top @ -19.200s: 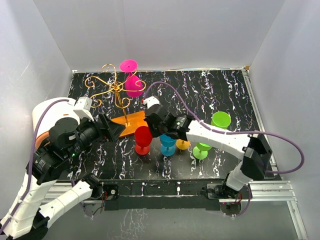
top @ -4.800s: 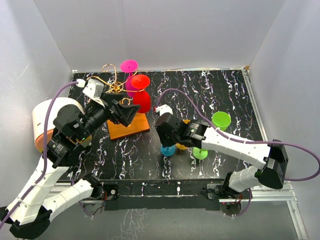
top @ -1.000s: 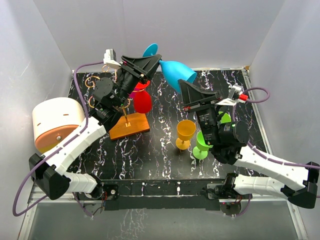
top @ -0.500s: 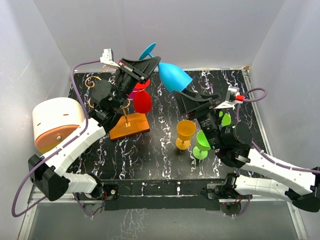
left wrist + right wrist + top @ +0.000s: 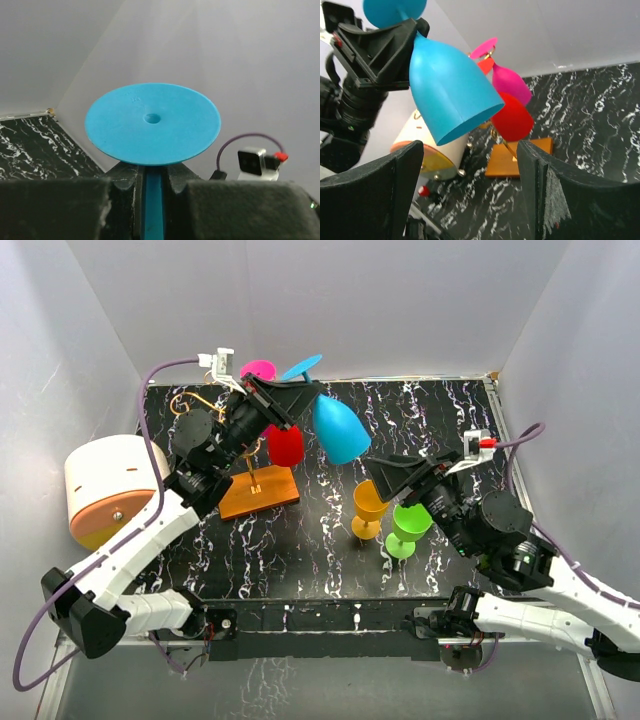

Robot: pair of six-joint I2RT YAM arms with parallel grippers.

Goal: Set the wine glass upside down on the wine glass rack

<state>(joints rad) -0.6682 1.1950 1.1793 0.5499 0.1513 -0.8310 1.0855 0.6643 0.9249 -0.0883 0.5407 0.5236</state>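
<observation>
your right claw (image 5: 398, 476) is released, fingers wide with nothing between them, near the orange glass (image 5: 370, 502) and green glass (image 5: 412, 522) on the table (image 5: 300, 540). beyond, your left claw (image 5: 290, 398) is clenched on the blue wine glass (image 5: 340, 430) stem (bowl mouth down, tilted), in the air beside the wine glass rack (image 5: 265, 492), where a red glass (image 5: 285, 447) and pink glass (image 5: 258, 370) hang

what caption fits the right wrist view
Left gripper holds the blue wine glass by its stem, mouth down, beside the pink glass and red glass on the rack.
</observation>
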